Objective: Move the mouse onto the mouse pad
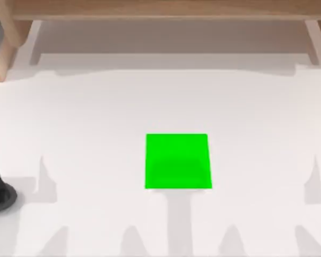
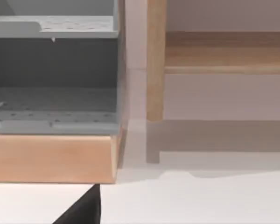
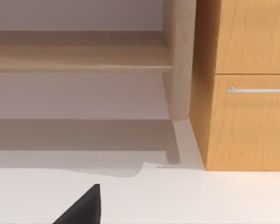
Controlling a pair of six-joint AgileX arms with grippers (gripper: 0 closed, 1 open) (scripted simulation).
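Your left arm is idling at the table's (image 1: 96, 107) 8 o'clock edge, your right arm is parked at the right, and you cannot tell how either gripper is set. The mouse pad (image 1: 177, 161) is lying just below centre, nothing on it. You are risking a blind reach: the mouse is unlocated.

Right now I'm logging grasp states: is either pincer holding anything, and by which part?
Neither pincer is holding anything: only a bare black finger tip is visible in each wrist view. The flat bright green square mouse pad lies bare on the white table.
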